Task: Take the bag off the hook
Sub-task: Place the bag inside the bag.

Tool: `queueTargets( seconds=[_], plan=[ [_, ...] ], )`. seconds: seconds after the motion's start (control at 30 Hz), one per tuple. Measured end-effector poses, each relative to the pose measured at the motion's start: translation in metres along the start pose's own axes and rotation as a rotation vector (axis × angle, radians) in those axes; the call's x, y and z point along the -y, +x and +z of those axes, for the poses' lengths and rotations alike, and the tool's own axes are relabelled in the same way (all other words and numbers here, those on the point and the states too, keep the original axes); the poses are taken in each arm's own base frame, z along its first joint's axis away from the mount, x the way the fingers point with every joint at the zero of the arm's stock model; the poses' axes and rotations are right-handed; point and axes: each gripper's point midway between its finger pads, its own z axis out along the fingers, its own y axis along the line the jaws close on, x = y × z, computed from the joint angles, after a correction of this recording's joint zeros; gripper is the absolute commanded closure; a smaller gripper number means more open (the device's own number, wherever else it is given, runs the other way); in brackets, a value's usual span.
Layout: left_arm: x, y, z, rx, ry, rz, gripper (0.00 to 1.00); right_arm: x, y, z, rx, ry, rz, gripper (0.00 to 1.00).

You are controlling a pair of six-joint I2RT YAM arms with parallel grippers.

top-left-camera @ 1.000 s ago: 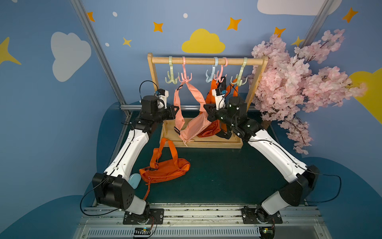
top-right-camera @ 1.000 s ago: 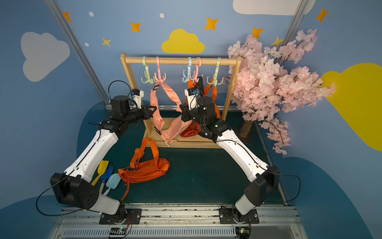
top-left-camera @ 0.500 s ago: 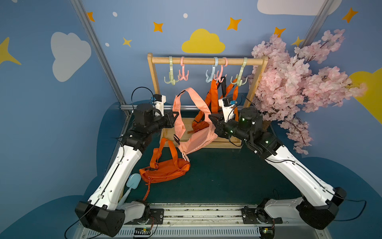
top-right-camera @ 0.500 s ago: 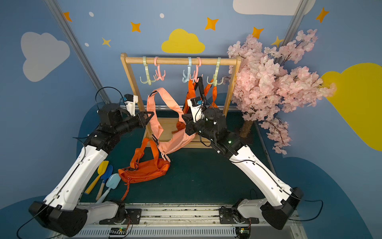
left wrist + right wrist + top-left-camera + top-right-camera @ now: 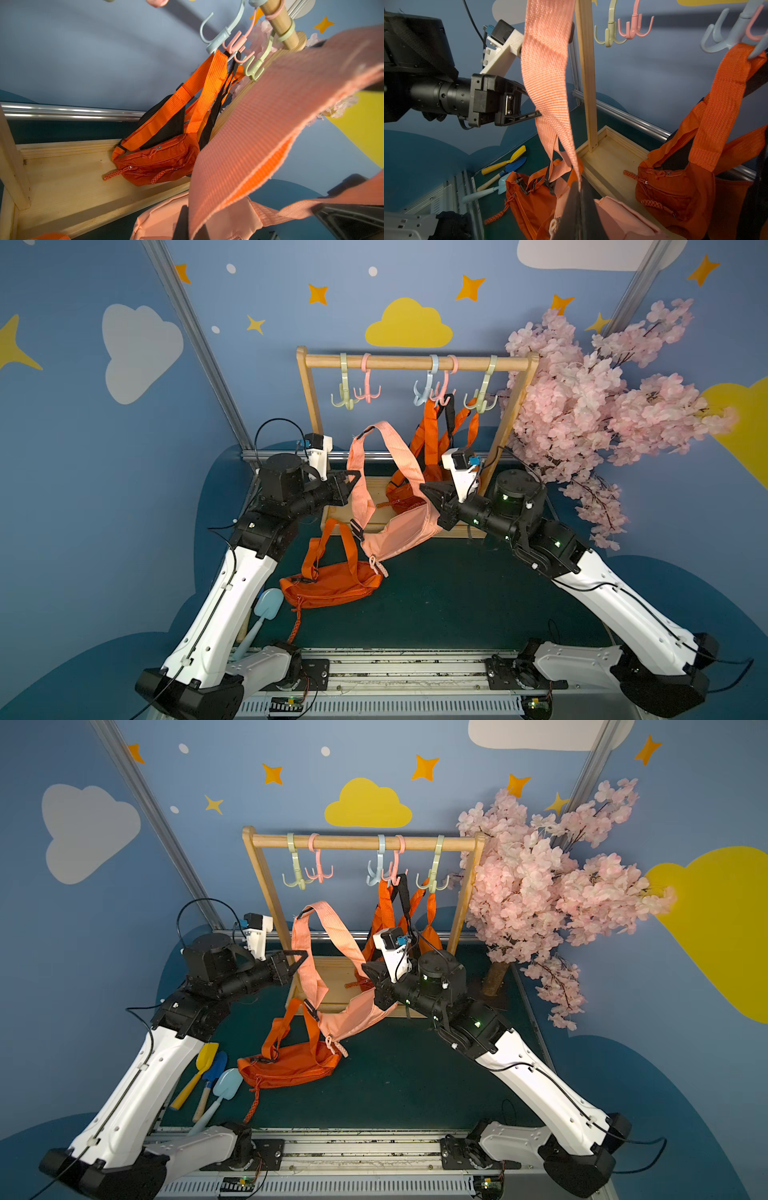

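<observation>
While the tray (image 5: 62, 176) holds an orange bag (image 5: 162, 162), left claw (image 5: 353, 485) and right claw (image 5: 426, 491) clamp pink bag (image 5: 399, 531).

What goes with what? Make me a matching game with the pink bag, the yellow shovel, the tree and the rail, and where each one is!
Things
1. pink bag
2. yellow shovel
3. tree
4. rail

Places
A. lies on the table
B. holds five hooks
C. held by the left gripper and right gripper
D. stands at the rail's right end

Pairs: 1-C, 2-A, 3-D, 4-B
</observation>
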Motion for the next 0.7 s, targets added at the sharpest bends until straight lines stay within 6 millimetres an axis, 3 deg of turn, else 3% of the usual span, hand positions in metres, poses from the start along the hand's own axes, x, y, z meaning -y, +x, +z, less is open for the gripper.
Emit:
queueTargets(
  seconds=[0.43, 0.7],
  plan=[
    [0.023, -0.03, -0.021, 0.06, 0.015, 0.069, 0.96, -0.034, 0.004, 0.006, -0.013, -0.117, -0.073, 1.0],
    [0.024, -0.038, -0.054, 0.123, -0.069, 0.138, 0.96, -0.055, 0.01, 0.017, -0.023, -0.215, -0.078, 1.0]
  ],
)
